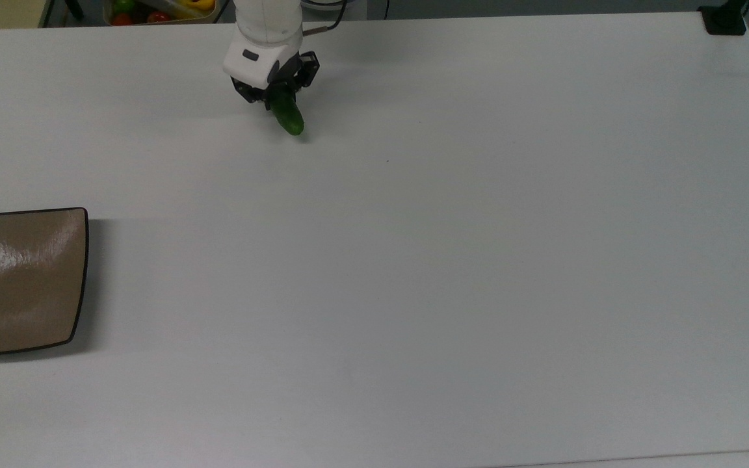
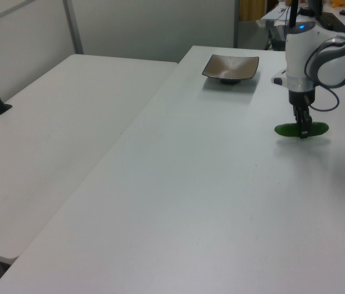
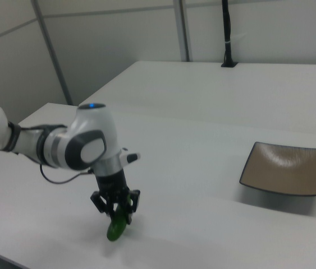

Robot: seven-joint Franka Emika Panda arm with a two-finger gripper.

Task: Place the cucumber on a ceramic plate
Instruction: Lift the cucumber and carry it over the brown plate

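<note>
Gripper (image 1: pixel 275 99) pinches the cucumber (image 1: pixel 289 118) around its middle, fingers closed on it, just above the table (image 1: pixel 413 260). Cucumber sits level in the left view (image 2: pixel 301 128), well apart from the plate (image 1: pixel 20 279), which lies bare at the table's edge.

- Robot lab / test room, not a home: white robot arm (image 3: pixel 62 145) w/ black pincer (image 3: pixel 116 206) works over a wide plain white desk (image 1: pixel 446 273).
- Well behind the pincer in the right view: bare grey partition walls (image 3: pixel 118 50) w/ metal framing.
- Far beyond the pincer in the right view: black pole (image 3: pixel 227 33) on a base at desk edge, cable running up it.
- Just beyond the pincer in the top view, off the desk: bin of plastic fruit/veg props (image 1: pixel 160 10).
</note>
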